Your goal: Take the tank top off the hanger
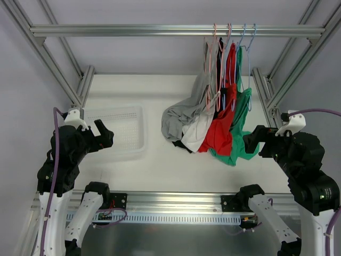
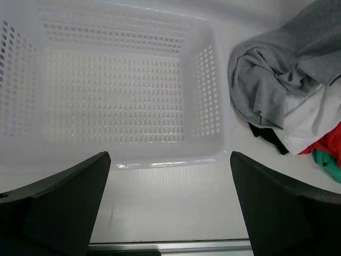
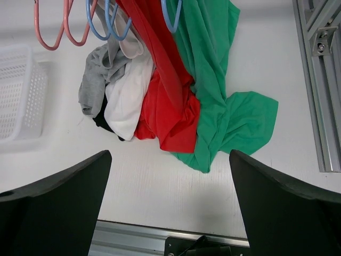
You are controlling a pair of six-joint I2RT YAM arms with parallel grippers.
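Top external view: the white perforated basket sits on the table, and everything else is placed from it. The left end effector hangs over the basket's near left corner. Its two dark fingers are spread wide with nothing between them, and the left wrist camera looks straight down into the basket past them.

To the right of the basket, close to it but not touching, lies the bunched lower part of the light grey tank top. Its upper part rises to the pink hanger, which is hooked on the overhead aluminium rail, beyond the basket and to its right.

Farther from the basket, pressed against the grey cloth, come a white top, a red garment and a green garment. Each hangs from its own wire hanger and trails onto the table. A bit of black cloth shows under the white one.

Farthest right of the basket, past the green garment, the right end effector hovers just beside the cloth. Its fingers are spread and hold nothing.
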